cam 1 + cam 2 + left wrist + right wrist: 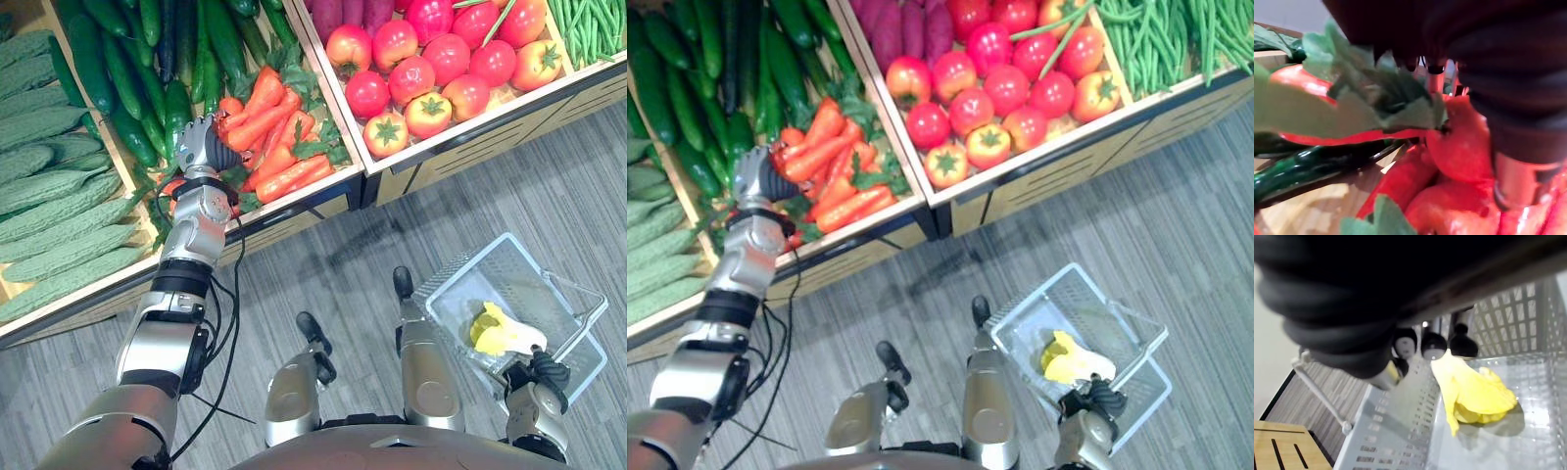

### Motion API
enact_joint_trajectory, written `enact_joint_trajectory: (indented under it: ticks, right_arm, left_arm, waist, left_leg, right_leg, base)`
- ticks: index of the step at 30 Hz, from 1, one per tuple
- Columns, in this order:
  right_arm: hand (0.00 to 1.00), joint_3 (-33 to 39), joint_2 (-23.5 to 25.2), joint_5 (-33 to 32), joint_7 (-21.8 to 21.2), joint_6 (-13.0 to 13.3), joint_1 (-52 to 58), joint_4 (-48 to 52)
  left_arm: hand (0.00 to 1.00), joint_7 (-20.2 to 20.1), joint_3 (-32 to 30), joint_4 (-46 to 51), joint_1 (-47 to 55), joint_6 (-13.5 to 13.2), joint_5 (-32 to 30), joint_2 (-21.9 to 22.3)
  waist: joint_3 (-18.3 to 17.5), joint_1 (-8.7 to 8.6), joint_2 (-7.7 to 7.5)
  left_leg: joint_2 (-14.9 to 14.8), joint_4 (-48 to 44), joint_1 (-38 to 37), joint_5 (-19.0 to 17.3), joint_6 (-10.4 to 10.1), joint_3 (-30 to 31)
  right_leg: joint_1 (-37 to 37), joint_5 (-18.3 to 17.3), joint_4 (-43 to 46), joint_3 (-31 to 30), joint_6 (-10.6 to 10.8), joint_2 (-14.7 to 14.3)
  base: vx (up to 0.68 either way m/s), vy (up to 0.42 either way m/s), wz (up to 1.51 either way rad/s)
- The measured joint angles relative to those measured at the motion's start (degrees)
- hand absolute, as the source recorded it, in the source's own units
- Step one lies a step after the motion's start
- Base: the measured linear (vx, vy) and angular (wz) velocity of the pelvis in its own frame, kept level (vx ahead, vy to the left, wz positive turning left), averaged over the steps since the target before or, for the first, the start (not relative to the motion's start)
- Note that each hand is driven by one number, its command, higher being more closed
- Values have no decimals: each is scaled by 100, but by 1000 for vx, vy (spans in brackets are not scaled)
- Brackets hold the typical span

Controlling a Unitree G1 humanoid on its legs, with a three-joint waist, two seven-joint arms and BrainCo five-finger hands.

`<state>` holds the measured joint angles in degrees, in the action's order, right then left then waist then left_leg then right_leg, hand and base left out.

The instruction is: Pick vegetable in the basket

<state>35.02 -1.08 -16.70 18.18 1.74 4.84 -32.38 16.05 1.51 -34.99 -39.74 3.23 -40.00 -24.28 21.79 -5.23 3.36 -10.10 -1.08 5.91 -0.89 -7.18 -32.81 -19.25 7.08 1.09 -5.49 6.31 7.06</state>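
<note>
A pile of orange carrots [269, 132] with green leaves lies in a wooden bin of the stall. My left hand [201, 147] is down in the left part of that pile. In the left wrist view my left hand [1498, 49] sits right over one carrot [1459, 147], with leaves across it. Low at the right, my right hand [537, 377] is shut on the handle of a pale grey-blue plastic basket [456, 266]. A yellow vegetable [1474, 394] lies on the basket's floor.
Dark cucumbers [118, 69] and pale ridged gourds [49, 186] fill the bins left of the carrots. Tomatoes [421, 69] and green beans [588, 24] are to the right. The stall's wooden front edge [294, 206] borders grey plank floor.
</note>
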Motion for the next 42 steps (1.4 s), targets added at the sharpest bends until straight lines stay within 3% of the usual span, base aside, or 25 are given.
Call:
enact_joint_trajectory:
  ticks: [5,9,12,16,21,25,27,28,29,30,31,32,33,34,36,38,39,40,41,42]
  right_arm:
    - [100,-55,14,-3,-28,1,120,2]
    - [100,-188,31,5,-90,2,281,-31]
    - [100,-189,31,9,-180,-6,404,-298]
    - [100,-181,30,10,-194,-11,491,-472]
    - [100,-174,39,11,-214,-55,540,-482]
    - [100,-339,188,19,-198,-153,620,173]
    - [100,-600,222,52,-192,-171,526,558]
    - [100,-817,229,73,-202,-173,490,828]
    - [100,-1085,231,133,-218,-175,479,1124]
    - [100,-1210,229,165,-235,-175,473,1254]
    - [100,-1541,208,237,-280,-173,447,1484]
    - [100,-1744,194,250,-320,-163,441,1589]
    - [100,-2154,161,307,-463,-130,427,1748]
    - [100,-2531,153,373,-582,-126,413,1939]
    - [100,-2951,126,463,-787,-127,417,2222]
    - [100,-3324,35,464,-956,-128,473,2388]
    - [100,-3582,-28,463,-1021,-130,532,2471]
    - [100,-3936,-78,456,-1047,-130,603,2560]
    - [100,-4108,-154,448,-1083,-131,610,2623]
    - [100,-4356,-244,440,-1133,-131,570,2720]
  left_arm:
    - [100,-199,195,141,8,35,-17,-3]
    - [100,-195,206,1044,191,32,-237,-334]
    - [100,-188,193,1675,487,35,-248,-583]
    - [100,-115,186,2682,996,7,-450,-601]
    - [100,-51,673,3378,1386,-157,-461,-365]
    - [100,-85,1607,3385,1591,-404,-446,439]
    - [100,-131,1875,3384,1798,-557,-444,660]
    - [100,-217,1944,3380,1918,-635,-443,734]
    - [100,-258,1930,3381,2047,-675,-439,791]
    - [100,-276,1911,3380,2125,-678,-437,812]
    - [100,-351,1850,3380,2329,-695,-436,894]
    - [100,-388,1807,3377,2435,-710,-421,923]
    - [100,-467,1703,3365,2631,-746,-324,1013]
    - [100,-501,1678,3250,2706,-756,-258,1127]
    - [100,-607,1726,2913,2693,-766,-117,1433]
    - [100,-688,1920,2598,2696,-787,-78,1643]
    - [100,-707,2065,2391,2707,-843,61,1755]
    - [100,-710,2141,2206,2754,-896,134,1809]
    - [100,-713,2159,2144,2779,-902,197,1846]
    - [100,-716,2170,2090,2827,-911,311,1858]
  waist:
    - [-17,5,23]
    - [-64,10,49]
    - [-503,-5,104]
    - [-842,-1,109]
    - [-1042,-39,60]
    - [-1112,-161,1]
    - [-1082,-176,-47]
    - [-1120,-178,66]
    - [-1111,-145,48]
    - [-1116,-134,38]
    - [-1136,-91,13]
    - [-1154,-29,0]
    - [-1193,38,-61]
    - [-1214,35,-94]
    - [-1227,-50,-36]
    - [-1229,-35,-37]
    - [-1220,-21,-6]
    - [-1227,6,19]
    - [-1234,26,34]
    - [-1230,57,49]
  left_leg:
    - [-28,-9,-342,4,-2,21]
    - [-1,7,-512,3,-1,186]
    - [35,81,-709,4,0,299]
    - [126,169,-916,-2,3,350]
    - [229,302,-1104,10,30,347]
    - [242,292,-1352,-26,38,79]
    - [243,220,-1512,-141,39,-386]
    - [112,41,-1568,-251,60,-745]
    - [56,-26,-1738,-325,28,-1122]
    - [36,-37,-1836,-360,-22,-1319]
    - [-20,-115,-2034,-410,-71,-1770]
    - [-35,-143,-2133,-412,-67,-1970]
    - [-65,-206,-2278,-419,-75,-2339]
    - [-141,-323,-2365,-431,-90,-2608]
    - [-453,-812,-2386,-429,-89,-2855]
    - [-1101,-2080,-2373,-348,28,-2930]
    - [-1620,-3078,-2354,-3,437,-2768]
    - [-1996,-3963,-2159,448,958,-2125]
    - [-1972,-4342,-1921,195,969,-1571]
    - [-1671,-4782,-1388,-321,816,-538]
  right_leg:
    - [430,-6,-52,179,6,21]
    - [739,-22,-150,336,12,71]
    - [1046,-22,-316,453,13,103]
    - [1278,-22,-428,462,23,106]
    - [1389,-2,-454,405,55,153]
    - [1343,-58,-225,264,99,150]
    - [1115,-510,125,1322,-352,411]
    - [988,-728,495,2424,-870,690]
    - [939,-767,846,3532,-1305,1026]
    - [940,-763,1012,4015,-1489,1164]
    - [977,-772,1312,4875,-1710,1395]
    - [981,-774,1425,5175,-1713,1465]
    - [963,-674,1580,5594,-1561,1530]
    - [832,-574,1540,5434,-1096,1350]
    - [682,-626,1408,5022,-1118,974]
    - [705,-671,1200,4564,-1182,550]
    - [858,-679,960,4229,-1242,203]
    - [1048,-700,696,3836,-1327,-125]
    - [1088,-706,608,3602,-1341,-231]
    - [1101,-717,506,3258,-1354,-368]
  base:
    - [38,1,12]
    - [-6,3,19]
    - [9,4,14]
    - [8,3,4]
    - [-35,1,-5]
    - [-19,-4,-33]
    - [-33,30,-119]
    - [70,118,-165]
    - [104,112,-171]
    - [117,70,-192]
    - [94,25,-168]
    - [193,-40,-224]
    - [237,-120,-217]
    - [246,-166,-193]
    - [255,-248,-141]
    - [285,-270,-147]
    - [242,-168,-162]
    - [227,-130,-170]
    - [209,-50,-170]
    - [217,23,-202]
